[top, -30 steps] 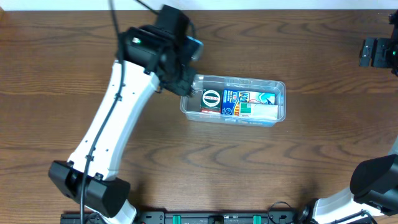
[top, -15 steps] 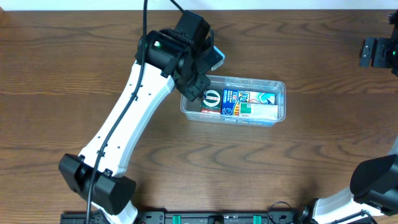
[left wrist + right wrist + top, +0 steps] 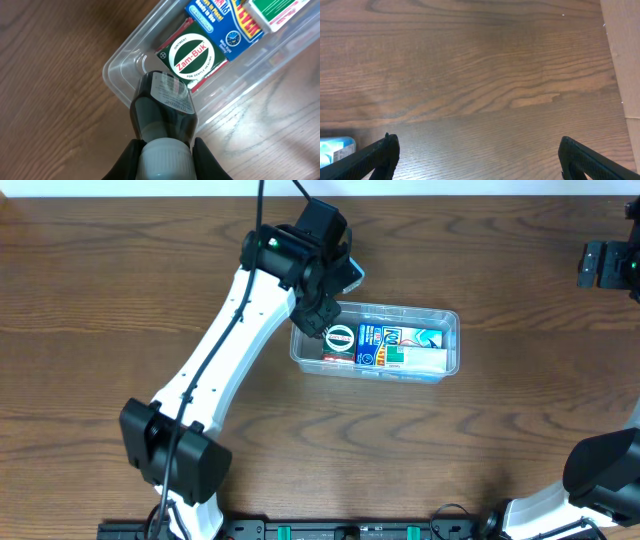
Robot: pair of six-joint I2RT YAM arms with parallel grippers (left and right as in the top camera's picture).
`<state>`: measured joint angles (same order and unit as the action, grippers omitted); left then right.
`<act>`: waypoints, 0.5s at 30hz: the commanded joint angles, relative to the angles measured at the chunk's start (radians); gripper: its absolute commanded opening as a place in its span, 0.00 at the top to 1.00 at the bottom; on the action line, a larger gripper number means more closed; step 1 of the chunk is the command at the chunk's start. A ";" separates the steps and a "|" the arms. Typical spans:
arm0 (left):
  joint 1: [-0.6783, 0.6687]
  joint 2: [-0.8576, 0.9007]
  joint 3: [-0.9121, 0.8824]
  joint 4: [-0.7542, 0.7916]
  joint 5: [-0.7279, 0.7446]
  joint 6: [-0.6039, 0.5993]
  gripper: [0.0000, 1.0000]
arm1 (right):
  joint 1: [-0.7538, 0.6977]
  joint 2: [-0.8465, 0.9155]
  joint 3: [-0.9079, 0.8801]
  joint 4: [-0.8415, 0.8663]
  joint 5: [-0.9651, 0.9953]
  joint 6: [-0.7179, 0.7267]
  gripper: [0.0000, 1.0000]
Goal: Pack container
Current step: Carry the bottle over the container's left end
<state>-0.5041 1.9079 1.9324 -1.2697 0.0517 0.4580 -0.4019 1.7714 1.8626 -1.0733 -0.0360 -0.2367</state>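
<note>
The container (image 3: 456, 340) is a clear plastic tub in the middle of the wooden table, holding several small packages. My left gripper (image 3: 326, 308) hangs over its left end, shut on a dark bottle (image 3: 165, 112) by the bottle's white ribbed cap (image 3: 165, 157). The bottle's base points down over the container's corner (image 3: 112, 75), just beside a green Zam-Buk box (image 3: 192, 56). My right gripper (image 3: 604, 264) is far off at the table's right back edge. In the right wrist view it (image 3: 480, 160) stands open over bare wood.
Inside the container lie a blue box (image 3: 374, 346) and a teal and white package (image 3: 420, 346) to the right of the Zam-Buk box (image 3: 340, 338). The left arm's white link (image 3: 215, 370) crosses the table's left half.
The left arm has moved slightly right and down, bringing the bottle lower at the container's left end. The right arm has not moved.
</note>
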 commanded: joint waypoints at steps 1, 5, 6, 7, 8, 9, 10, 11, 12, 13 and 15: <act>0.006 0.029 0.001 0.004 -0.016 0.082 0.91 | -0.005 -0.003 -0.002 0.000 -0.001 0.015 0.01; 0.014 0.054 0.001 0.007 -0.019 0.096 0.91 | -0.005 -0.003 -0.002 0.000 -0.001 0.015 0.01; 0.018 0.059 0.001 0.008 -0.019 0.096 0.90 | -0.005 -0.003 -0.002 0.000 -0.001 0.015 0.01; 0.024 0.063 0.001 0.008 -0.019 0.096 0.90 | -0.005 -0.003 -0.002 0.000 -0.001 0.015 0.01; 0.030 0.066 0.001 0.008 -0.019 0.096 0.90 | -0.005 -0.003 -0.002 0.000 -0.001 0.015 0.01; 0.038 0.068 0.000 0.008 -0.019 0.096 0.91 | -0.005 -0.003 -0.002 0.000 -0.001 0.015 0.01; 0.044 0.071 0.000 0.008 -0.019 0.096 0.90 | -0.005 -0.003 -0.002 0.000 -0.001 0.015 0.01; 0.053 0.071 0.000 0.008 -0.019 0.096 0.90 | -0.005 -0.003 -0.002 0.000 -0.001 0.015 0.01; 0.060 0.072 0.000 0.010 -0.019 0.096 0.90 | -0.005 -0.003 -0.002 0.000 -0.001 0.015 0.01; 0.068 0.073 0.000 0.011 -0.018 0.096 0.90 | -0.005 -0.003 -0.002 0.000 -0.001 0.015 0.01; 0.081 0.073 0.000 0.014 -0.018 0.096 0.90 | -0.005 -0.003 -0.002 0.000 -0.001 0.015 0.01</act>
<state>-0.4446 1.9789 1.9324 -1.2560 0.0483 0.5346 -0.4019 1.7714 1.8622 -1.0733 -0.0360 -0.2367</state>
